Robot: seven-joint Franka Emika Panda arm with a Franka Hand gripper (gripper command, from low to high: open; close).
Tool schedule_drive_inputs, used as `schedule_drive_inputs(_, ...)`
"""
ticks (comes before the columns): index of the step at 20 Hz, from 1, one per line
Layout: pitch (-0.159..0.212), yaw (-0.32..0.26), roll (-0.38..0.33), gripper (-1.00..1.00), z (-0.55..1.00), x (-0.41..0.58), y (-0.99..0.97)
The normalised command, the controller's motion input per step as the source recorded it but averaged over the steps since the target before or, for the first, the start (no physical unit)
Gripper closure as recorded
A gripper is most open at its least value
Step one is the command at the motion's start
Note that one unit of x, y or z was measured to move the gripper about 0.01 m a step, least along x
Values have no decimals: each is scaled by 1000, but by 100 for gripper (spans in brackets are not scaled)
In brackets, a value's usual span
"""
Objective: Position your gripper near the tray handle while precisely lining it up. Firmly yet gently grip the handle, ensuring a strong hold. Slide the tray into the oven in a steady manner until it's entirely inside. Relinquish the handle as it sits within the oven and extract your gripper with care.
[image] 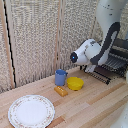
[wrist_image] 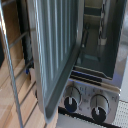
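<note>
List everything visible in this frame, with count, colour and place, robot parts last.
plate: 1, white with patterned rim, on the table at the exterior view's lower left.
mug: 1, blue, mid-table, beside the bowl.
bowl: 1, yellow, to the exterior view's right of the mug.
orange item: 1, small, in front of the mug; kind unclear.
table: 1, light wood.
oven: 1, black and silver, exterior view's right edge; door open, two knobs in the wrist view.
tray: 1, dark wire, sticking out of the oven.
arm: 1, white and black.
end effector: 1, white, beside the tray; fingers unclear.
</note>
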Motion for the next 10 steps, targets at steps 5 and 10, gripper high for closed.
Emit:
schedule_drive_inputs(5, 26, -33, -1, -100, -51, 292, -407)
schedule_drive_inputs(10, 33, 20, 5, -100, -42, 134, -70)
